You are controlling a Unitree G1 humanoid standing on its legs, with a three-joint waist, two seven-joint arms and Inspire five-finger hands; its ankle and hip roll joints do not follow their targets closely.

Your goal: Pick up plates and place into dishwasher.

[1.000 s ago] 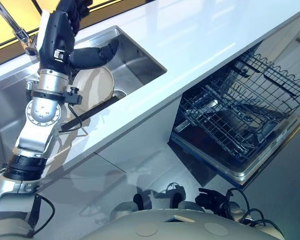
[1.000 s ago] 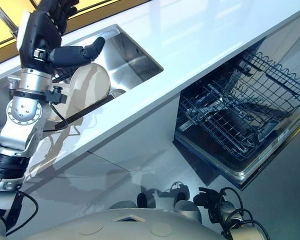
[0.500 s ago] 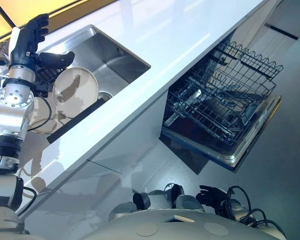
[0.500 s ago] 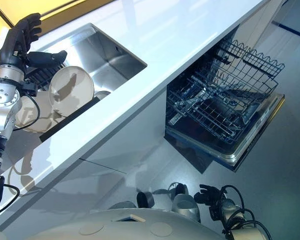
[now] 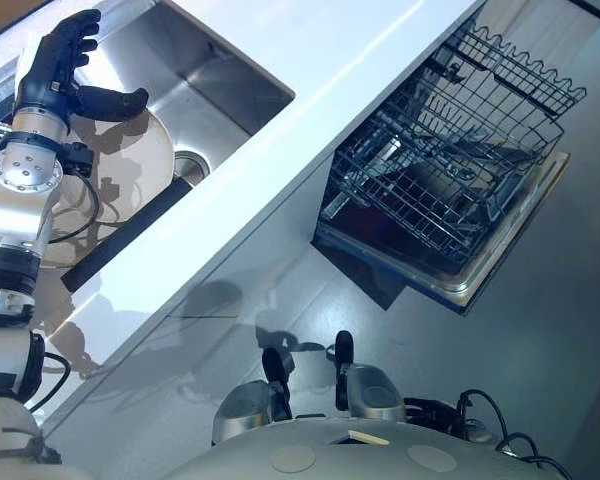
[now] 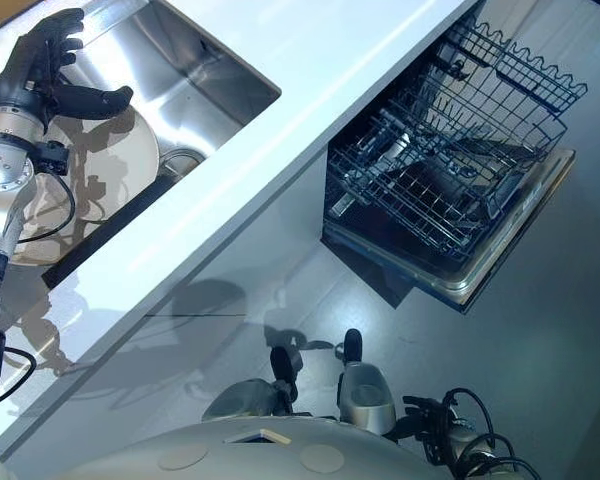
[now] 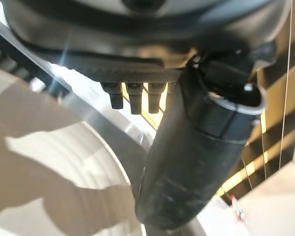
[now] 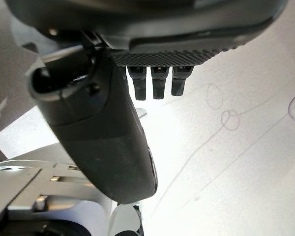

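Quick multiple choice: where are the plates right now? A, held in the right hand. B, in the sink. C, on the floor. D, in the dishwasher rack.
B: the plates stand in the sink under the open left hand, which holds nothing, while the dishwasher rack holds no plates.

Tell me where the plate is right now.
The plate stands in the sink at the left of the left eye view, leaning beside the drain, just under the left hand, whose fingers are spread, not gripping it.
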